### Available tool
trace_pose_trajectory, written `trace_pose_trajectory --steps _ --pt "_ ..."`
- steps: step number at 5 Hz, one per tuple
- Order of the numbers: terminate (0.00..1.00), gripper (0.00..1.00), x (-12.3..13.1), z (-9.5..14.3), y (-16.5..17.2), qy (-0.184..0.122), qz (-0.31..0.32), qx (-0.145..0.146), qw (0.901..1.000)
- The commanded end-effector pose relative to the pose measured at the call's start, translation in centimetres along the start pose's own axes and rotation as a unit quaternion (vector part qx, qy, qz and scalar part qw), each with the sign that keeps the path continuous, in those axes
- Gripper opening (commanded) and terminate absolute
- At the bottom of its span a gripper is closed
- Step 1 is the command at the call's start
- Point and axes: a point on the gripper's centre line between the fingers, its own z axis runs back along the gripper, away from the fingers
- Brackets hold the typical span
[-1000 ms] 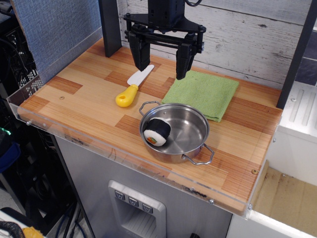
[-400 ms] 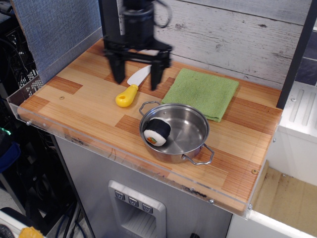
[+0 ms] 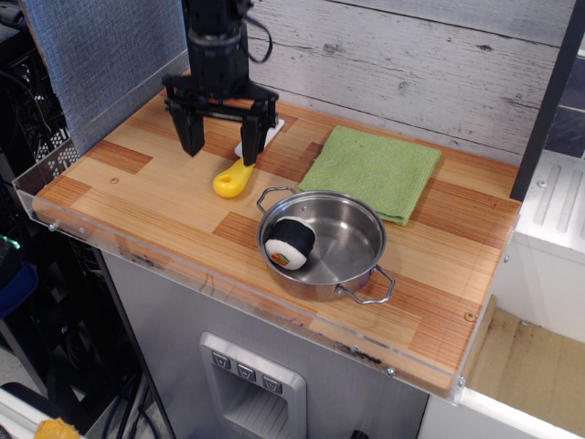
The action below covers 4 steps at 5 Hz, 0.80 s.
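Note:
My black gripper [image 3: 222,148] hangs open over the back left of the wooden counter [image 3: 155,197], holding nothing. Its right finger stands just in front of the white blade of a toy knife whose yellow handle [image 3: 232,179] lies right below and to the left of that fingertip. The left finger is over bare wood. A steel pot [image 3: 352,240] with two handles stands at the front centre, and a black-and-white sushi roll toy [image 3: 290,243] leans against its left wall. A folded green cloth [image 3: 373,172] lies flat behind the pot.
A dark post stands at the back left behind the arm, and another black post [image 3: 547,101] rises at the right edge. A grey plank wall [image 3: 411,64] backs the counter. A clear plastic lip [image 3: 228,283] runs along the front edge.
The gripper has travelled left across the back of the counter, from above the cloth's left edge to over the knife, and has come lower. It stays open. Pot, sushi and cloth have not moved.

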Motion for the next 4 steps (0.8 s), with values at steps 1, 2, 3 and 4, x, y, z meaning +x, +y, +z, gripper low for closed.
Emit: trace_pose_trajectory --steps 1,2,3,4 --pt "0.0 1.0 1.4 0.0 -1.0 -0.038 -0.007 0.008 0.9992" --pt "0.0 1.0 1.6 -0.7 -1.7 -0.038 -0.011 0.008 0.9992" --pt "0.0 1.0 1.7 -1.4 -2.1 -0.034 -0.007 0.006 0.9994" --pt "0.0 1.0 1.7 -2.1 -2.1 -0.025 -0.003 0.003 0.9997"
